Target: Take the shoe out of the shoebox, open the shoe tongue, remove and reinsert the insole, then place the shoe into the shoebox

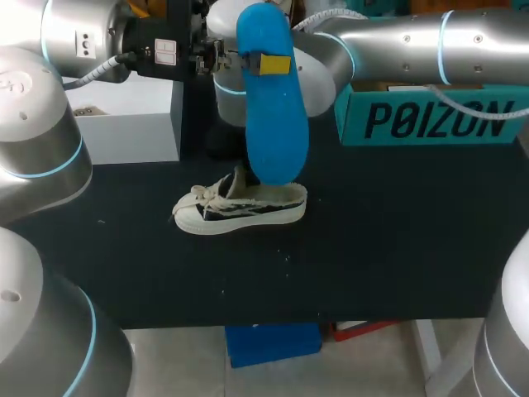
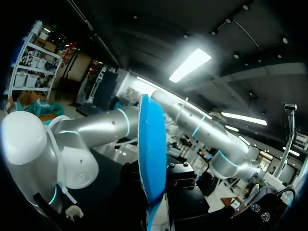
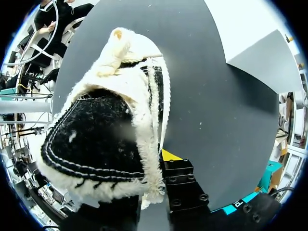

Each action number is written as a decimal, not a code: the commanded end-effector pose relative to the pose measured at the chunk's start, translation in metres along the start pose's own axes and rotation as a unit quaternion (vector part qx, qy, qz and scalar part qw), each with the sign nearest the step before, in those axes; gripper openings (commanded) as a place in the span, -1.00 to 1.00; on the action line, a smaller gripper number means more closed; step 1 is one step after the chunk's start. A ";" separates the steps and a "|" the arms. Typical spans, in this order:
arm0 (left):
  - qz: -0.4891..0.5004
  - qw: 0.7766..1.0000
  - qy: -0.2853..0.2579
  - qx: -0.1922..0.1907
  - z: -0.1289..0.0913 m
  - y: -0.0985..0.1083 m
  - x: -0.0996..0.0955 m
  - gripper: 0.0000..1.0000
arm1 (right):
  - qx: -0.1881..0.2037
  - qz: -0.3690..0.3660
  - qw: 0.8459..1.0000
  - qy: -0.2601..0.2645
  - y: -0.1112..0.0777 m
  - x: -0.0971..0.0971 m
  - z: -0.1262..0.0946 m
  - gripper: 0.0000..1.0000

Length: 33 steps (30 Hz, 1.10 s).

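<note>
White box [image 1: 124,116] sits behind and left of the shoe [image 1: 248,211]. Our left gripper [image 1: 263,64], high above the shoe, is clamped on the top end of the blue insole [image 1: 273,124]. The insole hangs upright, lower end well above the shoe. The shoe rests on its sole on the black table [image 1: 397,248], toe pointing left. Our right gripper [image 3: 156,183] is right at the shoe's collar. Clamped or not, we cannot tell. Teal shoebox [image 1: 430,124] stands behind and right of the shoe.

Progress, our guess: shoe out, insole out; 2 steps left — seat the insole, box the shoe.

Room: bare table right of the shoe, table edge well in front of it — both boxes hem the space behind.
</note>
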<state>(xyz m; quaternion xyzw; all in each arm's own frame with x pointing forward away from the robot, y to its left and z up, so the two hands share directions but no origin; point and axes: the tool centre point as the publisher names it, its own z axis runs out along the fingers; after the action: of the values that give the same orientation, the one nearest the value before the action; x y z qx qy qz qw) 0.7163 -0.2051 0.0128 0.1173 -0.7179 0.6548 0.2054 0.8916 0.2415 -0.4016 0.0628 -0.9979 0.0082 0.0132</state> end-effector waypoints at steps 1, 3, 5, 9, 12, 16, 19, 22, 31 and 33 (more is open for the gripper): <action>0.000 1.000 -0.001 0.000 0.001 0.001 0.000 -1.00 | -0.004 0.000 1.000 0.004 -0.002 -0.005 0.005 -1.00; 0.000 1.000 -0.001 0.000 0.001 0.001 0.000 -1.00 | -0.004 0.000 1.000 0.004 -0.002 -0.005 0.005 -1.00; 0.000 1.000 -0.001 0.000 0.001 0.001 0.000 -1.00 | -0.004 0.000 1.000 0.004 -0.002 -0.005 0.005 -1.00; 0.000 1.000 -0.001 0.000 0.001 0.001 0.000 -1.00 | -0.004 0.000 1.000 0.004 -0.002 -0.005 0.005 -1.00; 0.000 1.000 -0.001 0.000 0.001 0.001 0.000 -1.00 | -0.004 0.000 1.000 0.004 -0.002 -0.005 0.005 -1.00; 0.000 1.000 -0.001 0.000 0.001 0.001 0.000 -1.00 | -0.004 0.000 1.000 0.004 -0.002 -0.005 0.005 -1.00; 0.000 1.000 -0.001 0.000 0.001 0.001 0.000 -1.00 | -0.004 0.000 1.000 0.004 -0.002 -0.005 0.005 -1.00; 0.000 1.000 -0.001 0.000 0.001 0.001 0.000 -1.00 | -0.023 0.013 1.000 -0.011 -0.005 -0.002 -0.016 -1.00; 0.000 1.000 -0.001 0.000 0.001 0.001 0.000 -1.00 | -0.004 0.101 0.994 -0.036 -0.034 -0.005 -0.085 -1.00; 0.000 1.000 -0.001 0.000 0.001 0.001 0.000 -1.00 | 0.015 0.149 0.988 -0.032 -0.038 -0.006 -0.088 -1.00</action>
<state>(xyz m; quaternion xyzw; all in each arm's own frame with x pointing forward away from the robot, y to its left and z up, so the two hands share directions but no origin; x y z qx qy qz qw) 0.7163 -0.2051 0.0128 0.1172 -0.7179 0.6547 0.2054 0.9110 0.2125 -0.3440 -0.0488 -0.9987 0.0073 -0.0121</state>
